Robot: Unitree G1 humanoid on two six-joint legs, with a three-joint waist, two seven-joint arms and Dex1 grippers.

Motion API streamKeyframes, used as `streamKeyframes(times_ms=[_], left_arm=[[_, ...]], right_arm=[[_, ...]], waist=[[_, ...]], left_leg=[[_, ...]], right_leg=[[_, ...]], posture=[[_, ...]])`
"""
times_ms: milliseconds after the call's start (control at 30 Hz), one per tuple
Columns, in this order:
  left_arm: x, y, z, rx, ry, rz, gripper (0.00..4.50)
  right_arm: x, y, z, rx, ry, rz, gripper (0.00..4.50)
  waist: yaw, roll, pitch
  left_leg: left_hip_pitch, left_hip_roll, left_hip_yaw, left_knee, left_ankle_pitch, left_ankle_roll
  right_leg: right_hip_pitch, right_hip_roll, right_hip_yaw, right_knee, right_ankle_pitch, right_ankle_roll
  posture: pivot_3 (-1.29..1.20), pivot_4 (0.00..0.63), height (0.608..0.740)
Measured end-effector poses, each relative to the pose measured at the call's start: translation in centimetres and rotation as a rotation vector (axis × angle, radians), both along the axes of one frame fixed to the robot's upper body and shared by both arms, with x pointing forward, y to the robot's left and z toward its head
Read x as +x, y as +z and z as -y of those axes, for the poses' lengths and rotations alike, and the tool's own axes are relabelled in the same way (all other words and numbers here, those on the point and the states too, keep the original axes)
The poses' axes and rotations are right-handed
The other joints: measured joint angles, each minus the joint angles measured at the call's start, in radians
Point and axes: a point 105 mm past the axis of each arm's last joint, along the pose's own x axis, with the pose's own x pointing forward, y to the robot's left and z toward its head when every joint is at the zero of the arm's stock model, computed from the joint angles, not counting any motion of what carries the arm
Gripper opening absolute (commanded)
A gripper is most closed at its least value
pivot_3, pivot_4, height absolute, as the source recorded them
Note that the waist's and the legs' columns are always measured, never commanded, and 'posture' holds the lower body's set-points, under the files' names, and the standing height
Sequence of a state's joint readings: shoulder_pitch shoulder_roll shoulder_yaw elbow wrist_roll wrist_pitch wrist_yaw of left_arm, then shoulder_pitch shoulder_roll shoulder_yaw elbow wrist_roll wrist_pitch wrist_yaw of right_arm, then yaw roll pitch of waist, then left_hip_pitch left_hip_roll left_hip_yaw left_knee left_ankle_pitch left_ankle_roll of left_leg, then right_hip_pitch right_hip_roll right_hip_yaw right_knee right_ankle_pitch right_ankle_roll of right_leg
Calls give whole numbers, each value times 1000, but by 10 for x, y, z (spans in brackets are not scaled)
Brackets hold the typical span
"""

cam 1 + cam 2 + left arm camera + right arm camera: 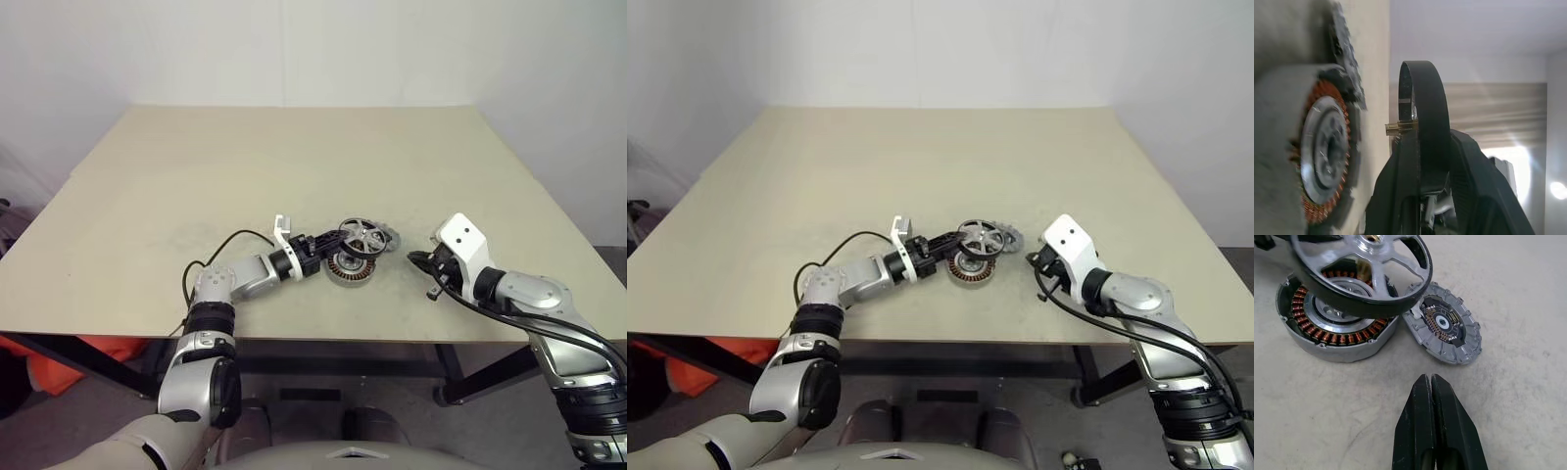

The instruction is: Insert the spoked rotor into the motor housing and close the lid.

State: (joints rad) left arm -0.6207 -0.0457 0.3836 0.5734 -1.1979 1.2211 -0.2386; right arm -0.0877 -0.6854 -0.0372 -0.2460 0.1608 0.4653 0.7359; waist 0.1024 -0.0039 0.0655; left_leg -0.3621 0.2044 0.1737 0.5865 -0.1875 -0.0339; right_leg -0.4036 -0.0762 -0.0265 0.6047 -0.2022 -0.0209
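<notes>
Gripping the spoked rotor (1364, 271) by its dark rim, the left tool (328, 243) holds the silver wheel tilted just above the motor housing (1334, 325), at the centre of the head camera frame. The housing rests flat on the beige table (294, 166), its ring of copper windings and silver hub facing up, partly covered by the rotor's lower edge. Whether the rotor touches the housing cannot be told from these angles. Just beside the housing, on its right in the frame, lies the round grey lid (1444, 328), showing a small circuit board at its middle and leaning against the housing wall. At the right of the frame, the right tool (1430, 382) hovers near the lid with its two black fingers pressed together, holding nothing.
</notes>
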Motion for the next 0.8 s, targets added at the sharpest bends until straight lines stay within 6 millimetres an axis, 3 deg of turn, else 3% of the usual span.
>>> streamKeyframes(times_ms=[233,800], left_arm=[[-6,-15,-10,43,18,-41,757],[-8,-21,-6,81,11,-45,757]], right_arm=[[1,1,1,-2,-12,7,0],[5,7,0,-2,-12,31,0]], waist=[[-1,0,0],[0,0,0]], left_leg=[[0,0,0,0,0,0],[0,0,0,0,0,0]], right_leg=[[0,0,0,0,0,0],[0,0,0,-1,0,0]], posture=[[0,0,740],[0,0,740]])
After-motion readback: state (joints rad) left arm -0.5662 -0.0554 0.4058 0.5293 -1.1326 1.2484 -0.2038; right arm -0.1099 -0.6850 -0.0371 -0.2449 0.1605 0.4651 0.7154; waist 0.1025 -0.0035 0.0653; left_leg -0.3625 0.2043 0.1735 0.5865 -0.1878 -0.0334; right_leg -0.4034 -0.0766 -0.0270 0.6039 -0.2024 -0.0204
